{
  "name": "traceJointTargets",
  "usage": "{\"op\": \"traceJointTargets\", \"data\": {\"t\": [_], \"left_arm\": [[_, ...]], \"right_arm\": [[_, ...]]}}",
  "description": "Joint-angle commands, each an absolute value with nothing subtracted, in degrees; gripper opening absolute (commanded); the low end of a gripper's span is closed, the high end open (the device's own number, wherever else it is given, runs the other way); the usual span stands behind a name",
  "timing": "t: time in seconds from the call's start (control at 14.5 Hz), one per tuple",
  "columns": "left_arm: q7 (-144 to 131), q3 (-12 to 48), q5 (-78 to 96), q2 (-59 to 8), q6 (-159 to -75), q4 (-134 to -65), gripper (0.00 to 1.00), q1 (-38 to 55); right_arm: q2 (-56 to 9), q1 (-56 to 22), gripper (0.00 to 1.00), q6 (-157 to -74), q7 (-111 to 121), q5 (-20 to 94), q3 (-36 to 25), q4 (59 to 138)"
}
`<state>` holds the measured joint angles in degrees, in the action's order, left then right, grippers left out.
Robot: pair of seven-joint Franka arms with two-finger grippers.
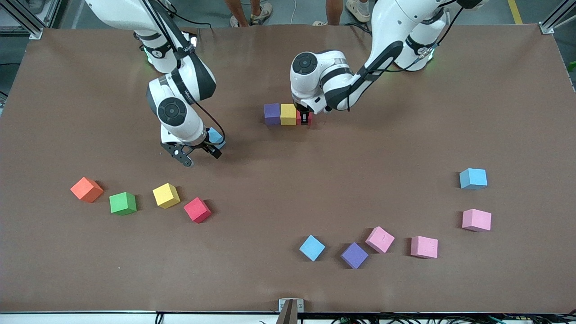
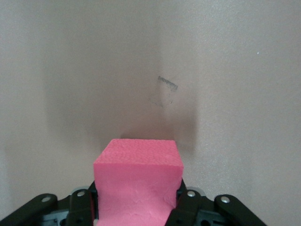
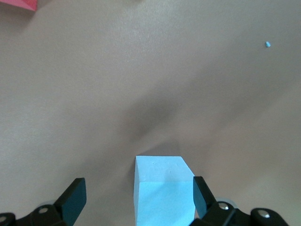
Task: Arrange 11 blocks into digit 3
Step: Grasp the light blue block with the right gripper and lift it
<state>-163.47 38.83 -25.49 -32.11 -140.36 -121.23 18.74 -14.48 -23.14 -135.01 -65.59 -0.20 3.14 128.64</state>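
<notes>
A purple block (image 1: 272, 113) and a yellow block (image 1: 288, 114) stand side by side in a row at mid-table. My left gripper (image 1: 305, 118) (image 2: 136, 200) is shut on a red block (image 1: 309, 120) (image 2: 137, 174), which sits on the table against the yellow one toward the left arm's end. My right gripper (image 1: 208, 146) (image 3: 137, 195) is open above a light blue block (image 1: 216, 135) (image 3: 162, 188). That block rests on the table, touching neither finger.
Loose cubes lie nearer the front camera: orange (image 1: 87, 189), green (image 1: 123, 203), yellow (image 1: 166, 195) and red (image 1: 197, 209) at the right arm's end. Light blue (image 1: 312, 247), purple (image 1: 354, 255), three pink (image 1: 380, 239) (image 1: 424, 247) (image 1: 476, 220) and light blue (image 1: 473, 178) lie toward the left arm's end.
</notes>
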Motion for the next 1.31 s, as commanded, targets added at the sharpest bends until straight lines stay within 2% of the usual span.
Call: {"op": "traceJointTargets", "data": {"t": [0.0,0.07,0.14,0.21,0.28,0.55,1.24], "left_arm": [[-184.31,38.41,-28.74,-32.96,-140.01,-120.76,0.08,21.09],[-184.31,38.41,-28.74,-32.96,-140.01,-120.76,0.11,21.09],[-184.22,38.41,-29.00,-32.96,-140.01,-120.76,0.25,21.09],[-184.22,38.41,-30.31,-32.96,-140.01,-120.76,0.55,20.92],[-184.31,38.41,-30.58,-32.87,-140.01,-120.76,1.00,20.83],[-184.31,38.41,-30.67,-32.78,-138.69,-120.67,1.00,20.92],[-184.22,41.57,-29.97,-29.36,-130.09,-117.96,1.00,20.39]], "right_arm": [[-10.81,-21.53,1.00,-136.49,-63.99,0.79,4.39,132.97],[-10.55,-21.53,1.00,-136.49,-63.64,0.79,4.39,133.41],[-10.37,-21.53,1.00,-136.49,-63.63,0.79,4.66,133.94],[-10.46,-21.53,1.00,-136.58,-63.37,0.79,4.75,134.12],[-10.46,-21.53,1.00,-136.93,-63.37,0.79,5.27,134.47],[-10.72,-21.36,1.00,-143.34,-63.37,0.88,5.71,138.24],[-11.16,-21.27,1.00,-144.58,-63.28,5.00,7.21,139.57]]}}
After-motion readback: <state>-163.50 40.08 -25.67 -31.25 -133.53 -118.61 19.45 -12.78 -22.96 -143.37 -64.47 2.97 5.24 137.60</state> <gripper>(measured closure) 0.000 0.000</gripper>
